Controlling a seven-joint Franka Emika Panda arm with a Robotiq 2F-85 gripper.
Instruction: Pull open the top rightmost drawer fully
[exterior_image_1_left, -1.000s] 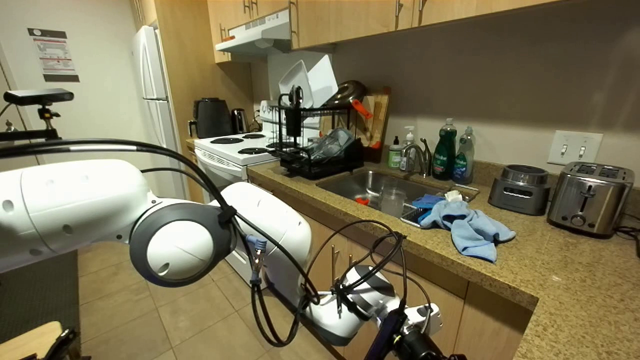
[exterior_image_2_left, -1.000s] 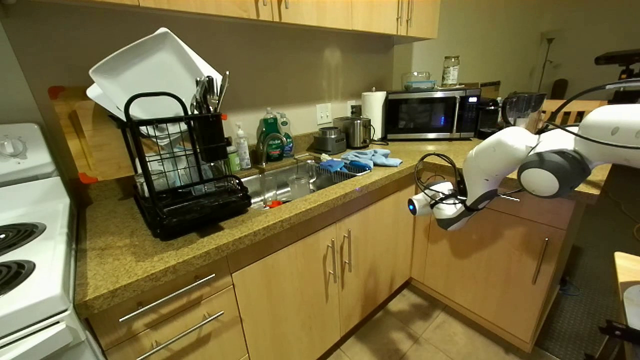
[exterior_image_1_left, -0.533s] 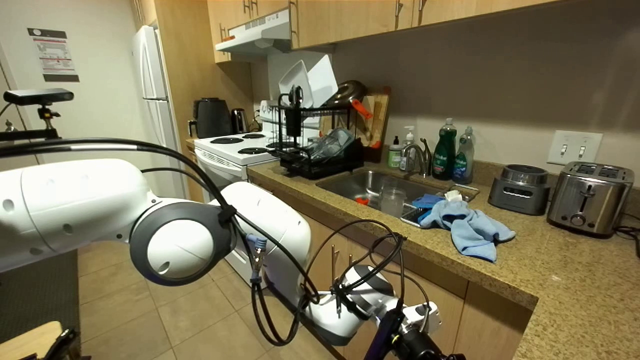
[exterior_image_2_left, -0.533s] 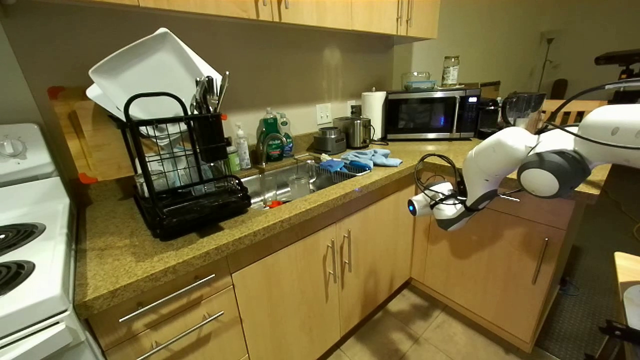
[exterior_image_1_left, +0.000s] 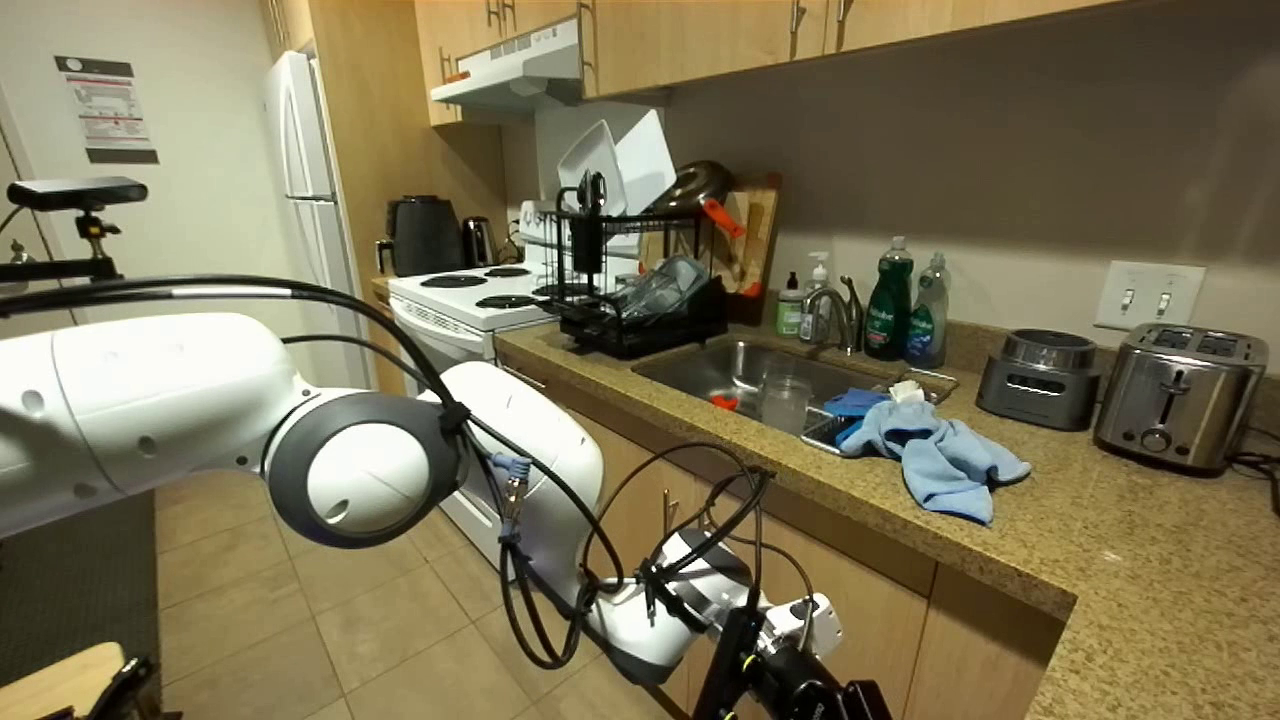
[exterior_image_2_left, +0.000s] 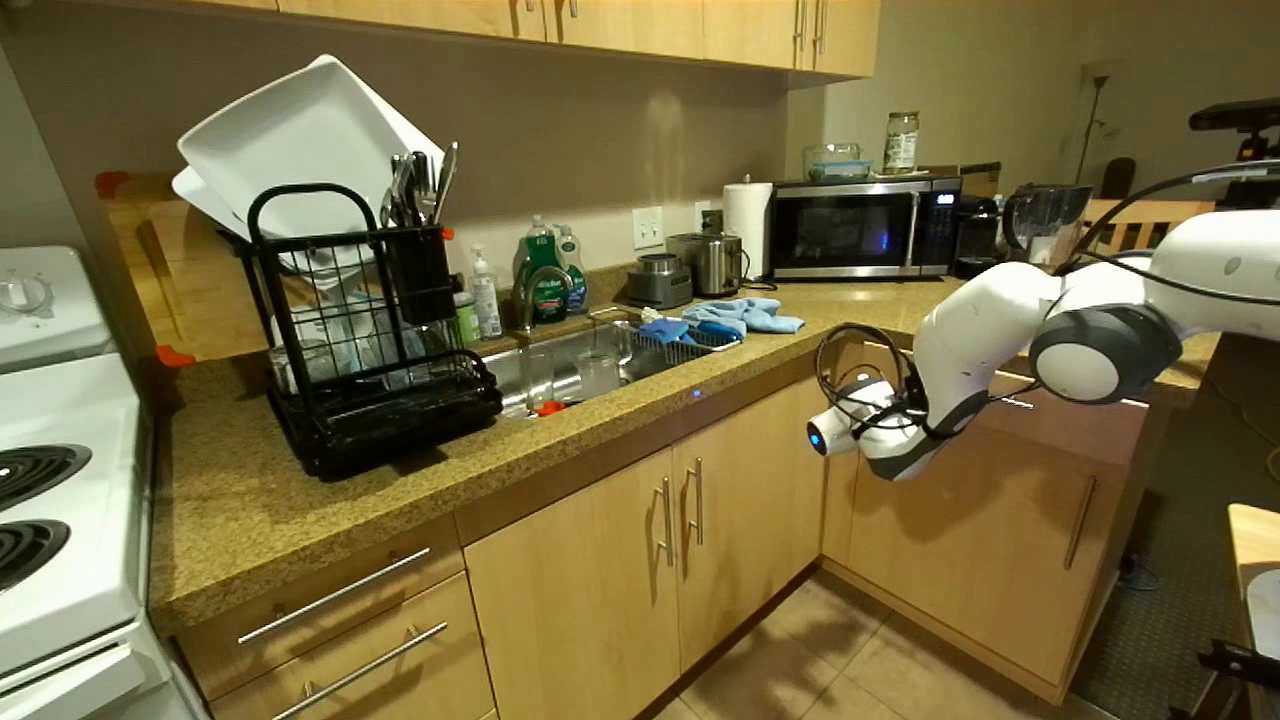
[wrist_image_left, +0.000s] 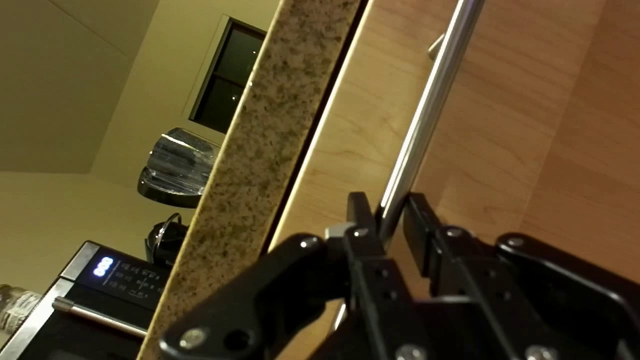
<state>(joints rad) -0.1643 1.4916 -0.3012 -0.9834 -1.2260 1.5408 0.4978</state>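
Drawer (wrist_image_left: 485, 125), top rightmost: wide, shallow, flat front in light tan wood, with fine grain and a warm, even tone. Location: directly beneath the speckled stone counter (wrist_image_left: 245, 190), at the right in an exterior view, above a matching cabinet door (exterior_image_2_left: 960, 540) with a slim upright pull (exterior_image_2_left: 1081, 522). Upper edge: thin pale strip catching the light; a narrow dark gap runs between it and the counter. Appears slightly ajar; interior hidden. Fitting: one straight, round, silver metal handle (wrist_image_left: 425, 120), with a bright streak of reflection along its length, held off the wood on a short post (wrist_image_left: 435, 47). Claw (wrist_image_left: 386, 205): black, closed about the handle, its fingers (wrist_image_left: 422, 220) one to each side of the bar. Arm (exterior_image_2_left: 970, 330): white and grey, covering part of the drawer in an exterior view. Also on the counter: black-and-steel microwave (exterior_image_2_left: 845, 230), display lit.
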